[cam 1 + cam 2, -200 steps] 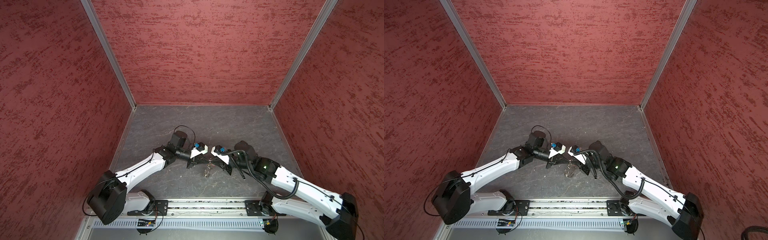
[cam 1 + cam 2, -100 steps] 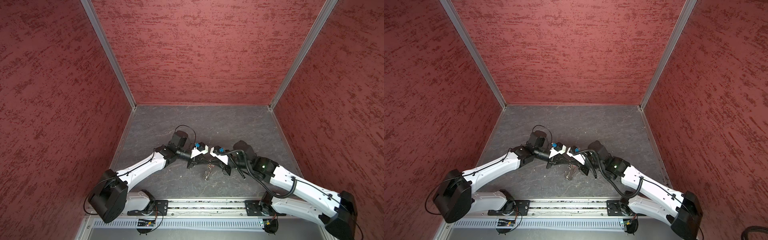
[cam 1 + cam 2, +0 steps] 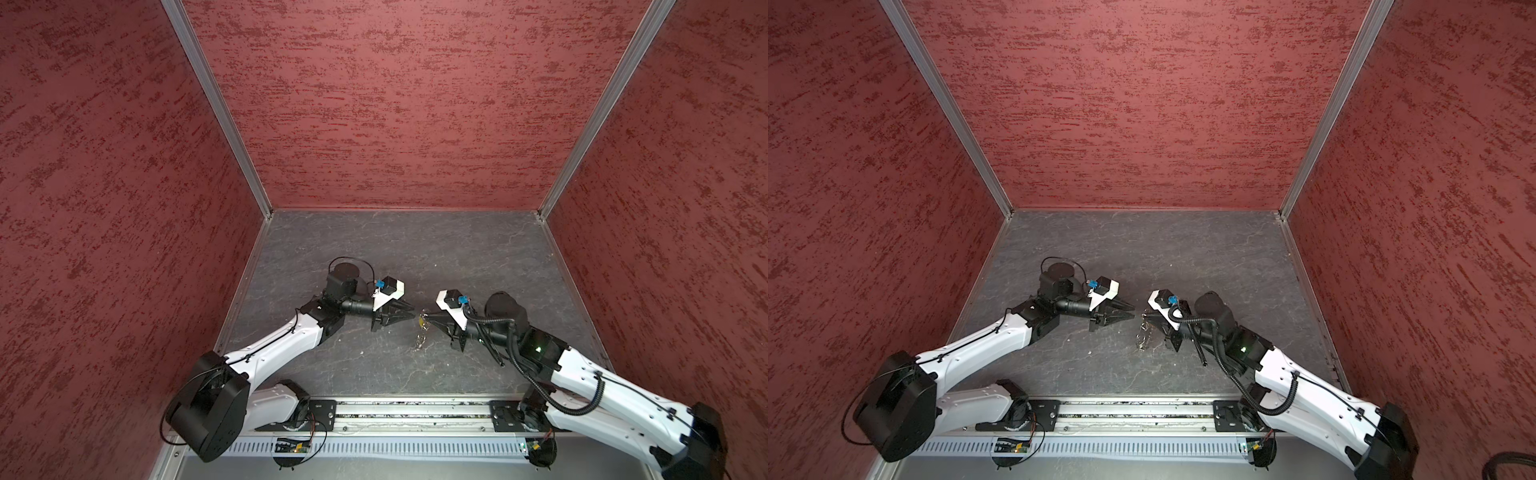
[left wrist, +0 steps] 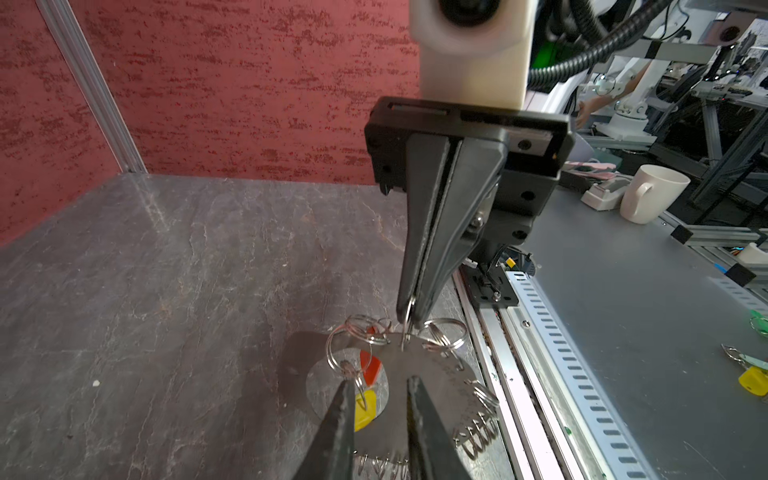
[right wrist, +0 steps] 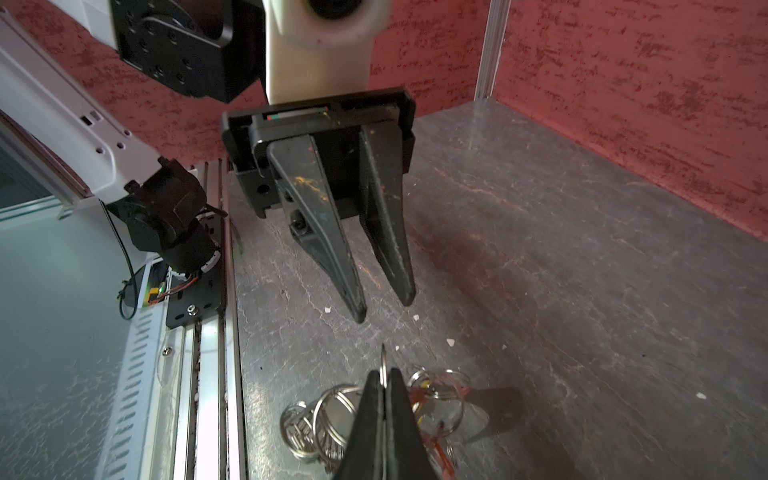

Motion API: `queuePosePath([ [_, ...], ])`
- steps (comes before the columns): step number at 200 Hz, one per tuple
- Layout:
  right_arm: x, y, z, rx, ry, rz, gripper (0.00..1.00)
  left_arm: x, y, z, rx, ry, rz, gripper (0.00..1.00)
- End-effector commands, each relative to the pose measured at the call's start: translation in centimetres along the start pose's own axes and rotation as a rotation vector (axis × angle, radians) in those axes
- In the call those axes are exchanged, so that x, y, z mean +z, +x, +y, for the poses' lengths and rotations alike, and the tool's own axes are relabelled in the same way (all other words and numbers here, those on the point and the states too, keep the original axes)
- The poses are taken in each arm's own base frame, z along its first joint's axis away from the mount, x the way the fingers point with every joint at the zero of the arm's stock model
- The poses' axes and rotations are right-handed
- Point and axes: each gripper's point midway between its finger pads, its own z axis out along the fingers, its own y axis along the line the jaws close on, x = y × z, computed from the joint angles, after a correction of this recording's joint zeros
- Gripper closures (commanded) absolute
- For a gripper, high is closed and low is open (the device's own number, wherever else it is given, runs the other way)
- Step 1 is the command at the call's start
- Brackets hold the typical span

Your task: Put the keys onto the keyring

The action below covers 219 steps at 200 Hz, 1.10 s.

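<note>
Keyring (image 5: pixel 301 432) pinched in right claw (image 4: pixel 409 311), clamped tight; left claw (image 5: pixel 384 307) slightly apart, empty, nearby.

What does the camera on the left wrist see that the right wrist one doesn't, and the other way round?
Only the left wrist view: the right gripper head-on, shut on one ring, and a white mug on a bench outside. Only the right wrist view: the left gripper head-on, open and holding nothing, plus its white arm. Both: the keyring, the red key and the grey table.
</note>
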Motion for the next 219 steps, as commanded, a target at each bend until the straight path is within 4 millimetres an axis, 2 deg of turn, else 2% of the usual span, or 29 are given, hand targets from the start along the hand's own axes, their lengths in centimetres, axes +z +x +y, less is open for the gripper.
queuePosePath([
  [1,-0.7,-4.4,0.3,-0.004,-0.018,-0.21,1.0,0.0,-1.0,-0.6,0.012,0.043,-0.044,0.75],
  [36,-0.9,-4.8,0.6,-0.006,-0.039,-0.285,1.0,0.2,-1.1,-1.2,0.019,0.069,-0.046,0.71],
  [100,-0.7,-4.7,1.5,0.0,-0.097,-0.331,1.0,0.4,-1.2,-1.1,0.017,0.071,-0.043,0.71],
  [219,0.1,-3.9,1.1,0.003,-0.092,-0.339,1.0,0.5,-1.6,-1.5,0.009,0.099,-0.049,0.85],
])
